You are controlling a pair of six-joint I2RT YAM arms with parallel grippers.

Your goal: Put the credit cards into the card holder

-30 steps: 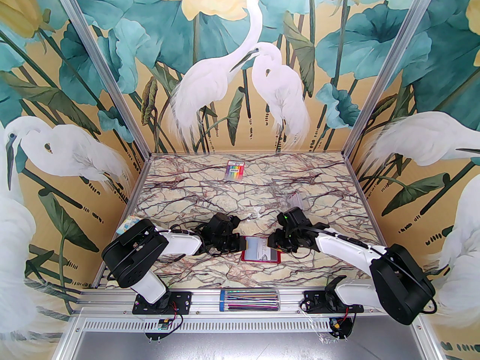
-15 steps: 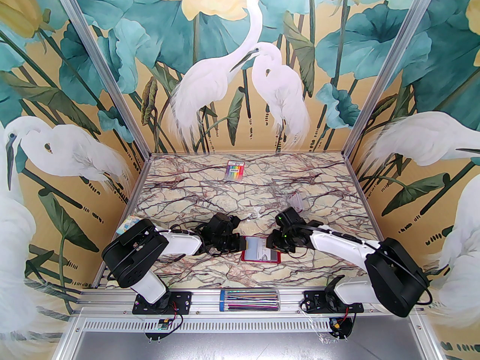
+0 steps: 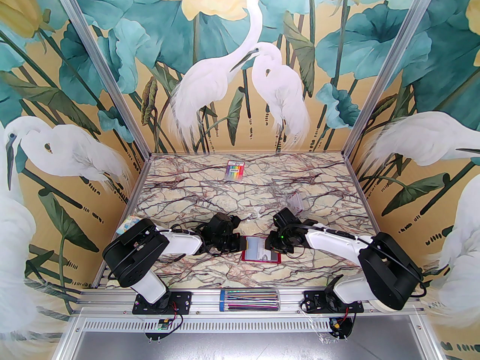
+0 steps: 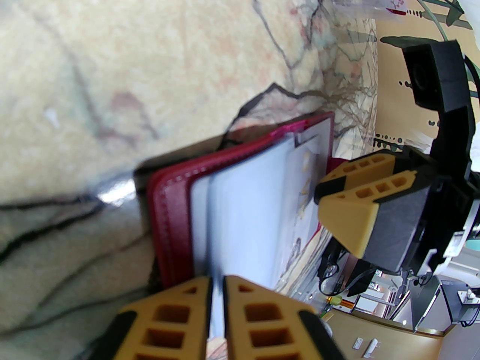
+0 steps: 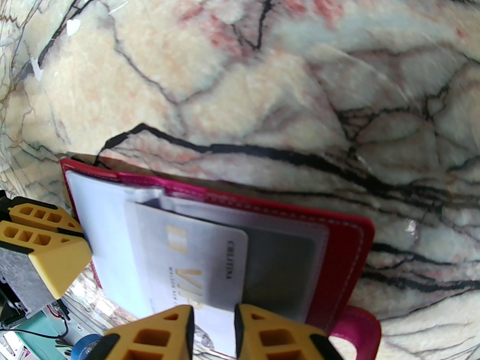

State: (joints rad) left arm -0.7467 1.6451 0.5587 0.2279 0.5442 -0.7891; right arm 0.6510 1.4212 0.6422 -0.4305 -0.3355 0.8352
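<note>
near the table's (image 3: 210, 197) six o'clock edge, between the two grippers, lies the open red card holder (image 3: 261, 260). the left gripper (image 4: 216, 298), at its nine o'clock side, is closed on a clear sleeve (image 4: 243, 216). the right gripper (image 5: 213, 328), at its three o'clock side, is nearly closed, its fingers a little apart over a silver card (image 5: 195, 253) that lies partly inside a sleeve. a rainbow pack (image 3: 234, 170) lies at twelve o'clock.

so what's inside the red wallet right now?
A silver card sits partly inside a clear sleeve of the open wallet. Anything in the sleeves underneath is covered.
</note>
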